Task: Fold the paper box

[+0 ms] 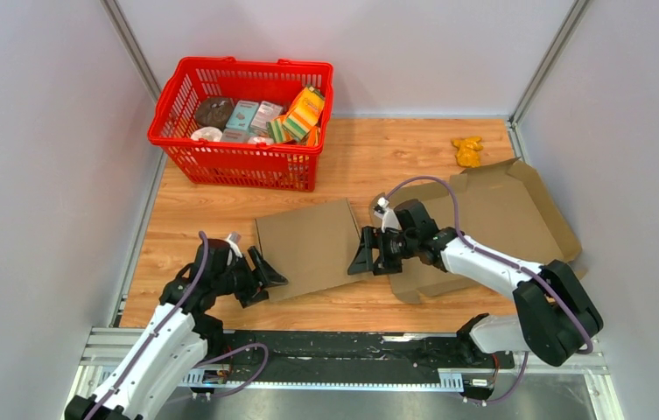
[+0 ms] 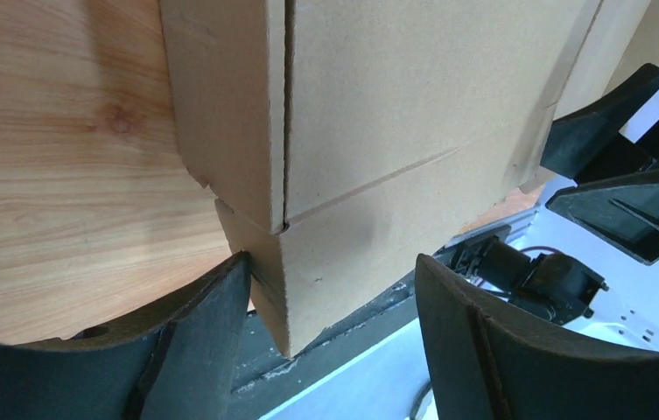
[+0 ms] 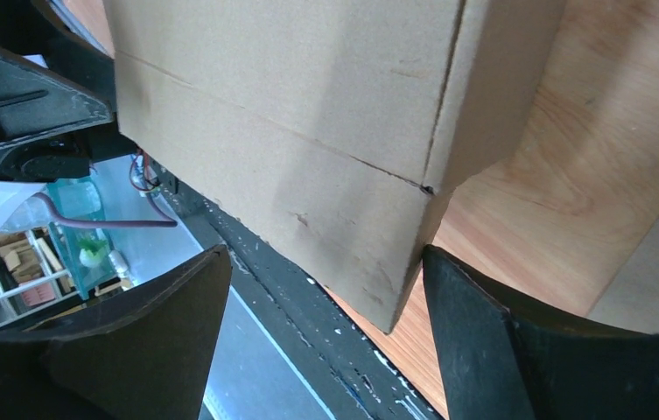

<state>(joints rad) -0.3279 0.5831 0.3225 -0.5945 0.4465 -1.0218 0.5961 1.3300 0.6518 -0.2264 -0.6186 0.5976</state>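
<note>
A brown cardboard box (image 1: 312, 247) lies in the middle of the wooden table, its side flaps bent down. My left gripper (image 1: 264, 276) is open at the box's near left corner (image 2: 286, 289), which sits between the fingers, the left finger (image 2: 194, 341) touching the flap. My right gripper (image 1: 368, 255) is open at the box's near right corner (image 3: 387, 271), the right finger (image 3: 492, 332) against the side flap. A second cardboard piece (image 1: 501, 223), unfolded with raised edges, lies under my right arm.
A red basket (image 1: 242, 153) with several packets stands at the back left. A small yellow toy (image 1: 467, 150) lies at the back right. Grey walls close in both sides. A black rail (image 1: 352, 346) runs along the near edge.
</note>
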